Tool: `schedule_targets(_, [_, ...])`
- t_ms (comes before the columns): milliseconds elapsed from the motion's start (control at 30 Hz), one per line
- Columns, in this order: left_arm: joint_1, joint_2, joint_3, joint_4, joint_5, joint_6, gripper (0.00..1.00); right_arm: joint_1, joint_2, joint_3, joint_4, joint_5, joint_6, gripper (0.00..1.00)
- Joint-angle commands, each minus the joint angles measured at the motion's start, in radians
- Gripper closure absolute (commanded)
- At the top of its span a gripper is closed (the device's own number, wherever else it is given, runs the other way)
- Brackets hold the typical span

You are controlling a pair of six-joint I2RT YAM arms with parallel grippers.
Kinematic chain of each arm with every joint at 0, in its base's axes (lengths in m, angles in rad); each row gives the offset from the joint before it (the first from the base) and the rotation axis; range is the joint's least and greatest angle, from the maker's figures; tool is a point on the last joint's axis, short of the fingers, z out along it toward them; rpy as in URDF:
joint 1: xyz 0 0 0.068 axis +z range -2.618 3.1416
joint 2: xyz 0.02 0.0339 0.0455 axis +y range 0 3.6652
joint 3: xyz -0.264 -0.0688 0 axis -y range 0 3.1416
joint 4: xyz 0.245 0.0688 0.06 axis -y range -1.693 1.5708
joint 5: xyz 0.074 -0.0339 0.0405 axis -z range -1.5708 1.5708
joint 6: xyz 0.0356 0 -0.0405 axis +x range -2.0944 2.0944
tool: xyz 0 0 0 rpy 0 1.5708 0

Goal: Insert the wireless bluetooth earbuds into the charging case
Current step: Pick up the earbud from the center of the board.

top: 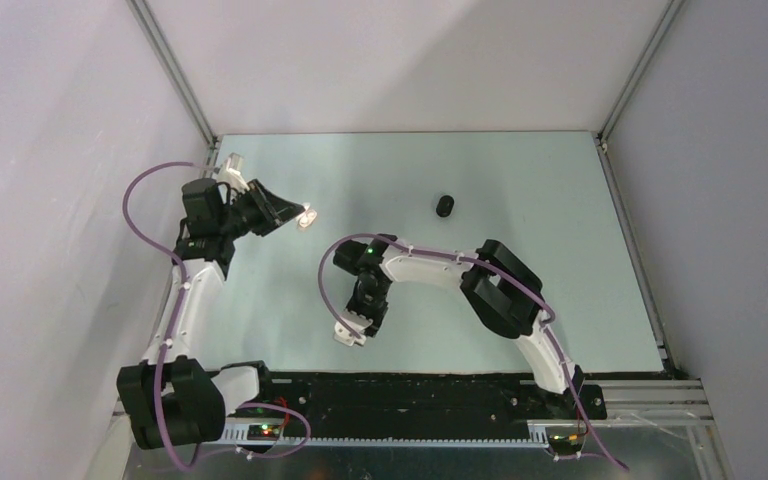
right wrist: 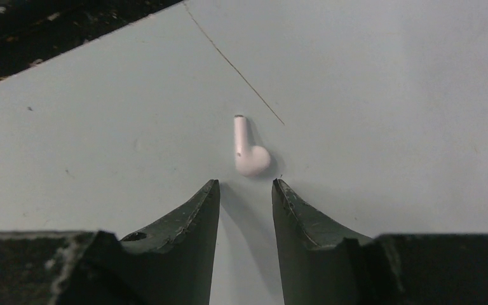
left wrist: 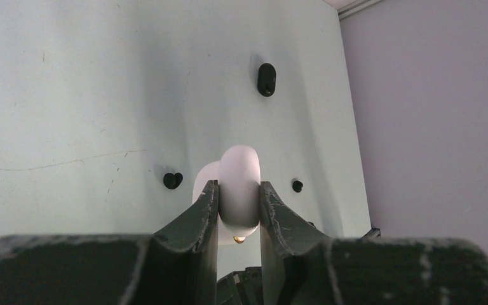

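My left gripper [left wrist: 239, 190] is shut on a white pebble-like charging case [left wrist: 239, 171] and holds it above the table. Part of the case shows behind the left finger, and a small gold point shows at its lower end. In the top view this gripper [top: 298, 214] is at the left with the case [top: 308, 217] in its tips. My right gripper [right wrist: 244, 184] is open and empty, low over the table. A white earbud [right wrist: 248, 151] with a short stem lies just beyond its fingertips. Two black earbuds [left wrist: 173, 180] [left wrist: 297, 185] lie on the table beyond the held case.
A black charging case [top: 445, 205] lies at the middle back of the table and also shows in the left wrist view [left wrist: 266, 79]. The right gripper [top: 358, 322] points toward the black strip [right wrist: 51, 32] at the table's near edge. Grey walls stand on three sides.
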Motion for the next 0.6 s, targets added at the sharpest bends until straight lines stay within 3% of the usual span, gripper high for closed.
schedule_targets(0, [0.01,0.004,0.006,0.021,0.027,-0.002,1.0,0.019,0.041,0.045,-0.157,-0.024,-0.084,0.6])
schedule_targets(567, [0.01,0.018,0.007,0.023,0.029,-0.006,1.0,0.036,0.048,0.027,-0.074,-0.084,0.043,0.6])
